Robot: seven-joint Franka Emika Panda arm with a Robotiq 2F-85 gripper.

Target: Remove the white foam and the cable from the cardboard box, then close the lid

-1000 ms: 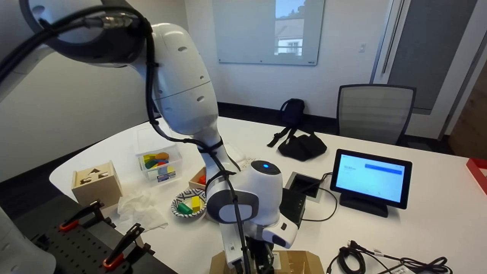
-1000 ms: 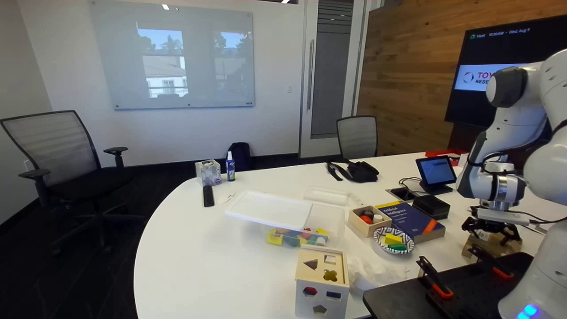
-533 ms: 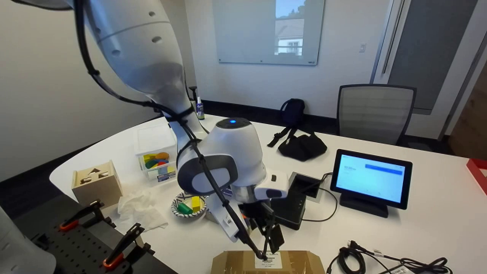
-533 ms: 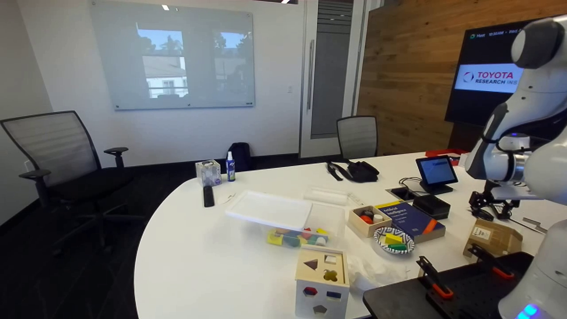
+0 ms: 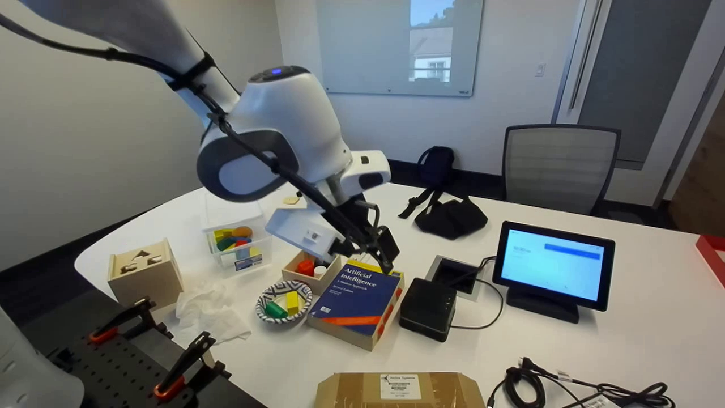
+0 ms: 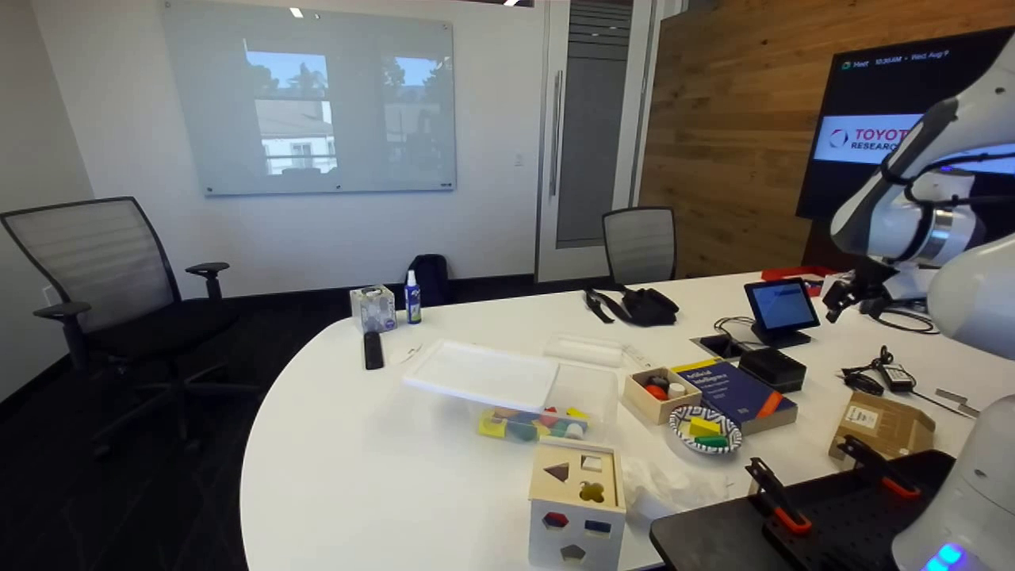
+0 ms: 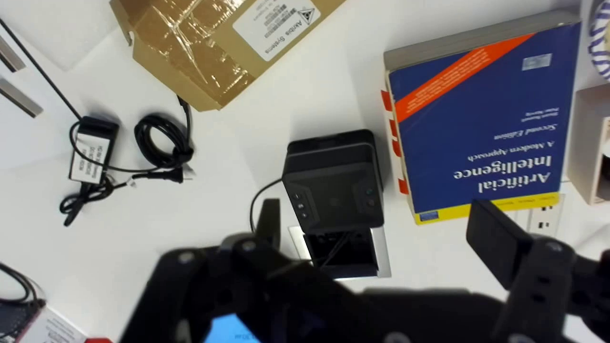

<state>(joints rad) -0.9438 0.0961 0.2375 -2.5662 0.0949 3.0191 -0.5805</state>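
Has lifted the gripper [image 7: 375, 214] up and well away from the cardboard box [image 6: 880, 432], after being right down at the lid [image 5: 359, 391] a second ago. Uncovers, past the box, the book [image 5: 357, 300] and the small wooden crate [image 6: 641, 404], both largely hidden behind the arm [image 5: 289, 124] in an exterior view half a second ago. Leaves the box in the same spot on the table [image 6: 357, 460], near the black board [image 6: 718, 527], with the lid down on top and the pale label [image 5: 400, 386] on it in full view.

Keeps the fingers [image 7: 498, 243] spread wide apart, high over the table and clear of the box, with nothing held between them and nothing touched.

Shows the cable [image 7: 177, 140] on the table just beside the box, coiled, with one end close to the box edge and a labelled adapter [image 7: 95, 150] farther off from the box.

Cannot tell the contents of the box, covered by the lid. Shows, past the book from the box, a red piece [image 5: 306, 267] and a white piece [image 5: 320, 271] in the crate, and a green block [image 5: 276, 310] and a yellow block [image 5: 291, 302] in the bowl [image 5: 283, 319]. Shows, well apart from the box, coloured blocks [image 6: 519, 428] in the clear tub [image 6: 599, 387], and red and blue pieces [image 6: 557, 521] through the holes of the wooden shape sorter [image 6: 576, 507].
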